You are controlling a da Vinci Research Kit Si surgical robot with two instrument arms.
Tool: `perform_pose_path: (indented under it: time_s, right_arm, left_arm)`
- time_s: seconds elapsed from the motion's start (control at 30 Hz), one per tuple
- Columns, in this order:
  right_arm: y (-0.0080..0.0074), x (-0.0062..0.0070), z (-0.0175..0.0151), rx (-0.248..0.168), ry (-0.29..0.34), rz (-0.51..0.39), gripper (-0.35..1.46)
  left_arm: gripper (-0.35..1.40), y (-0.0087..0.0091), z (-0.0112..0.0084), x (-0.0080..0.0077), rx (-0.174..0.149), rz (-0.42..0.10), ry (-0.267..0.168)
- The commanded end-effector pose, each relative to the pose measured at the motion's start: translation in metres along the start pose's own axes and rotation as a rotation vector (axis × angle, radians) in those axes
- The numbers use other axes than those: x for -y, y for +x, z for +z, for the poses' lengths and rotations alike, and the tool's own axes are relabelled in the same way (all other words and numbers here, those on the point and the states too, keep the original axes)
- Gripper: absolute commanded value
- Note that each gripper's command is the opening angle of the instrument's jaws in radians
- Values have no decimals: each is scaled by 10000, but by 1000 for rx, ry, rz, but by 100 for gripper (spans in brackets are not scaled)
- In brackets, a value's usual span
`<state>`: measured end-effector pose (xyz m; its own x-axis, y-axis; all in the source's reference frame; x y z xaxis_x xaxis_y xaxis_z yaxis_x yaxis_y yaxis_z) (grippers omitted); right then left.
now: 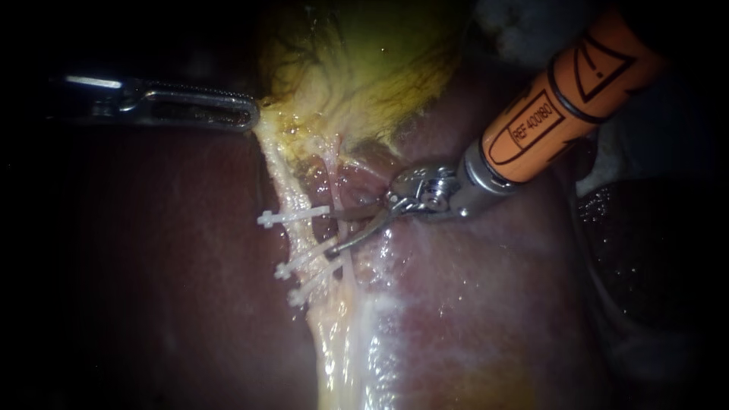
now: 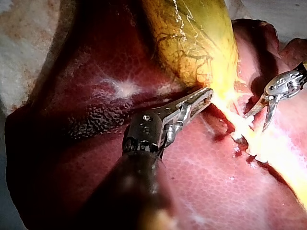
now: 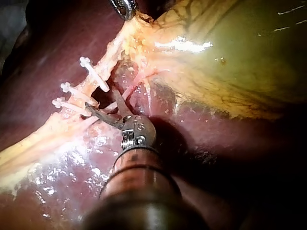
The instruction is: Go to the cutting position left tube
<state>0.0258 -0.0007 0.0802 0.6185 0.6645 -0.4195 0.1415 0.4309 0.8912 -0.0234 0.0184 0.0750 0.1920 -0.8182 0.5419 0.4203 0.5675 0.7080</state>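
Note:
The yellow-green gallbladder [image 1: 364,68] narrows into a pale left tube [image 1: 285,178] carrying three white clips: one upper clip [image 1: 292,216] and two lower clips [image 1: 304,262]. A thin pink tube [image 1: 334,171] runs just to its right. My right instrument [image 1: 334,234], on an orange shaft, has curved blades standing open. Their tips lie against the clipped tube's right side, in the gap between the upper clip and the lower pair [image 3: 72,98]. My left instrument [image 1: 250,114] is shut on the pale tissue at the gallbladder's neck [image 2: 211,93].
Dark red liver [image 1: 167,288] surrounds the tubes on both sides, wet and shiny below the clips. A yellowish strand of tissue [image 1: 342,357] continues downward from the clips. White gauze [image 1: 516,26] shows at the upper right behind the orange shaft.

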Motion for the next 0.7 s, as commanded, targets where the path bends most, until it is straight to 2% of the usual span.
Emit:
perform_pose_path:
  time_s: [0.03,0.2,0.43,0.7]
  right_arm:
    - [1,0,1,-7,18,14,60]
    - [5,-1,6,-39,98,63,60]
    - [12,-1,18,-70,131,82,60]
    - [9,0,44,-93,152,72,60]
  left_arm:
    - [-35,0,0,0,0,0,0]
    - [-35,0,0,0,0,0,0]
    - [-35,0,0,0,0,0,0]
    - [-35,0,0,0,0,0,0]
